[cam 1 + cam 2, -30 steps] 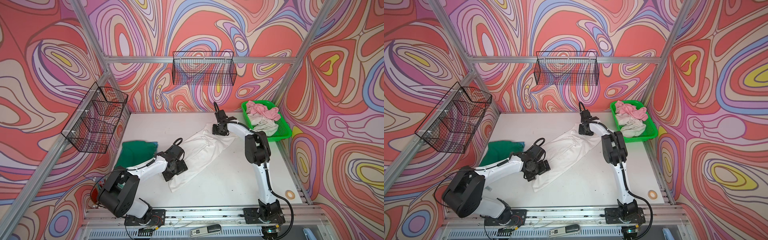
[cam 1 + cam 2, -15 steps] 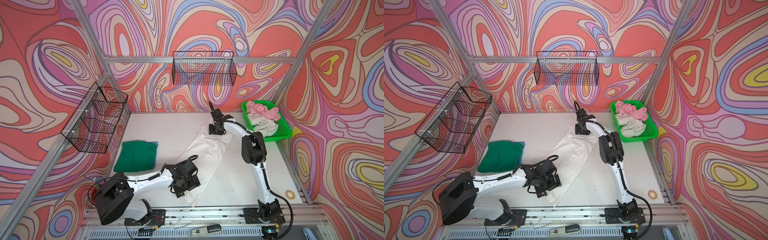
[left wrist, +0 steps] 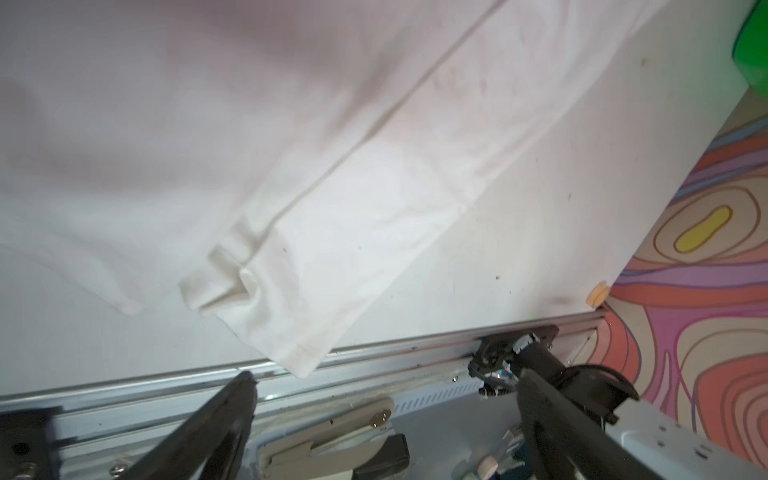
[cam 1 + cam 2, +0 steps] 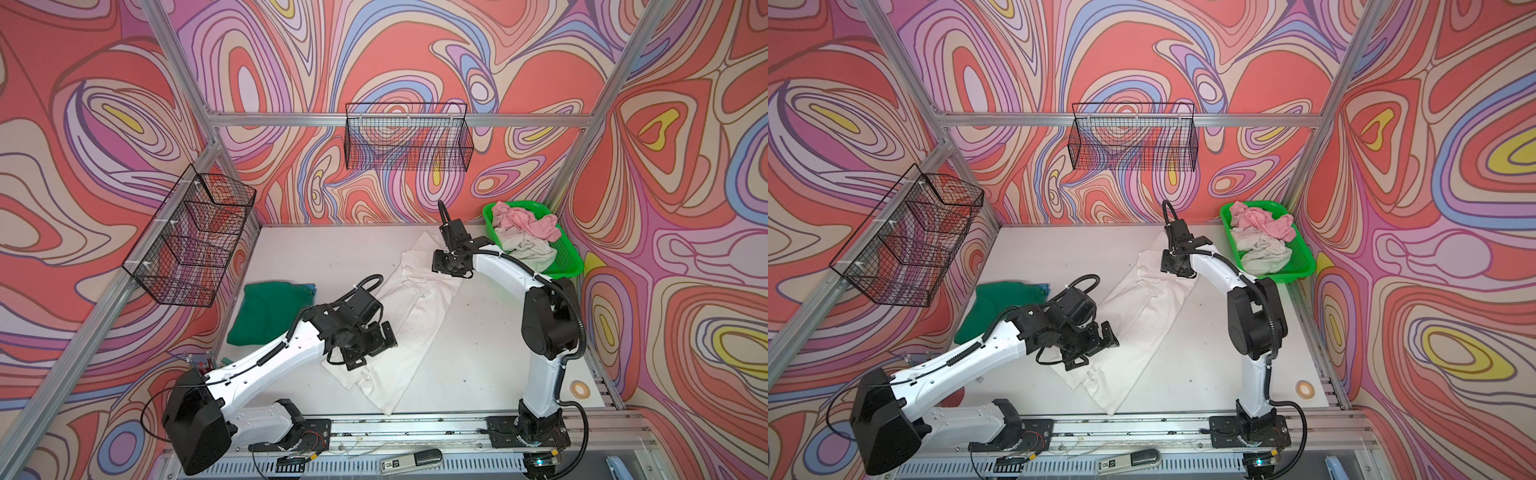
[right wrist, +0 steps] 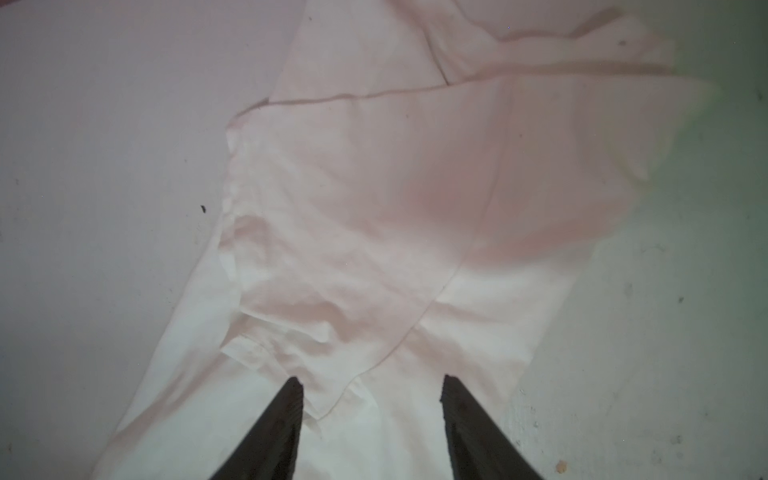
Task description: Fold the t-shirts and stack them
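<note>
Left claw (image 4: 372, 349) and right claw (image 5: 370, 378) both released, empty, over white t-shirt (image 4: 419, 307).
Shirt: long diagonal strip, frame centre on tabletop (image 4: 316, 257); claws near opposite ends. Judgement: pinch all layers at corners, fold evenly.

Under the left gripper (image 4: 371, 348) a patch of the white t-shirt (image 4: 419, 316) is hidden in both top views; behind it, its arm covers a corner of the dark green t-shirt (image 4: 266, 307). The right gripper (image 5: 370, 379) — in the right wrist view — is cut off behind its fingertips; cloth ahead blurs.
</note>
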`<action>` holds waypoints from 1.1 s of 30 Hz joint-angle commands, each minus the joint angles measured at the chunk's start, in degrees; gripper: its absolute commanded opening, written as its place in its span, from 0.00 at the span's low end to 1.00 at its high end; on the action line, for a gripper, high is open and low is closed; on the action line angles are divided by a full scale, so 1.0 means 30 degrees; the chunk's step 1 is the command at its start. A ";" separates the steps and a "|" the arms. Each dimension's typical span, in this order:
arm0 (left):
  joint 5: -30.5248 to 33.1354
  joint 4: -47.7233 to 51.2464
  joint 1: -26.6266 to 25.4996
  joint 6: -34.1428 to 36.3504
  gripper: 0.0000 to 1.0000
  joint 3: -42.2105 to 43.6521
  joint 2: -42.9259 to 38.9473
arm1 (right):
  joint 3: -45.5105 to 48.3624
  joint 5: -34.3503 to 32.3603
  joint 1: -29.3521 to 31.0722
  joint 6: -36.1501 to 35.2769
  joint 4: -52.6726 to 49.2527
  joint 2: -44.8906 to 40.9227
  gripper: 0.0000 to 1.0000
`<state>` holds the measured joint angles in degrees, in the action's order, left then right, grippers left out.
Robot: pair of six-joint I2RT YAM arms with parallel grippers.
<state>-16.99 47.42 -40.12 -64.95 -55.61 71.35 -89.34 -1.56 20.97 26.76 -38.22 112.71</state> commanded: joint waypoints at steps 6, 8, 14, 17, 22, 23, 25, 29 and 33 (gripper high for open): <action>0.0305 0.1472 0.4989 0.7293 0.99 0.0601 0.2276 | 0.1976 -0.0224 0.0010 0.1099 0.1399 0.0880 0.56; 0.0086 0.0455 0.5554 0.7776 0.98 0.1246 0.2873 | 0.1563 -0.0427 0.0011 0.0996 0.1254 0.1424 0.55; -0.0511 -0.1602 0.5708 0.7961 0.97 0.2373 0.5066 | 0.0658 -0.0953 0.0011 0.0821 0.0963 0.2955 0.55; -0.1111 -0.2166 0.5679 0.7757 0.95 0.2840 0.5956 | 0.0153 -0.1074 0.0011 0.0612 0.0955 0.3855 0.55; -0.1361 -0.2591 0.4909 0.6902 0.94 0.3597 0.6053 | -0.1368 -0.0499 0.0010 -0.0781 0.1371 0.5492 0.55; -0.1526 -0.2732 0.4565 0.6610 0.94 0.3824 0.6033 | -0.1869 -0.0308 0.0009 -0.1113 0.1279 0.5882 0.55; -0.1932 -0.3092 0.3683 0.5773 0.94 0.4236 0.5969 | -0.2810 0.0185 0.0019 -0.1718 0.1309 0.6498 0.56; -0.2405 -0.4475 0.1420 0.3184 0.94 0.5277 0.5403 | -0.5439 0.1457 0.0011 -0.3092 0.0683 0.7761 0.57; -0.2455 -0.5829 -0.0427 0.0611 0.94 0.5995 0.4764 | -0.8528 0.1848 0.0004 -0.3918 -0.1360 0.8888 0.57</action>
<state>-22.48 34.52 -38.28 -55.35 -42.39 83.55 -111.26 1.52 20.99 18.44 -36.84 136.11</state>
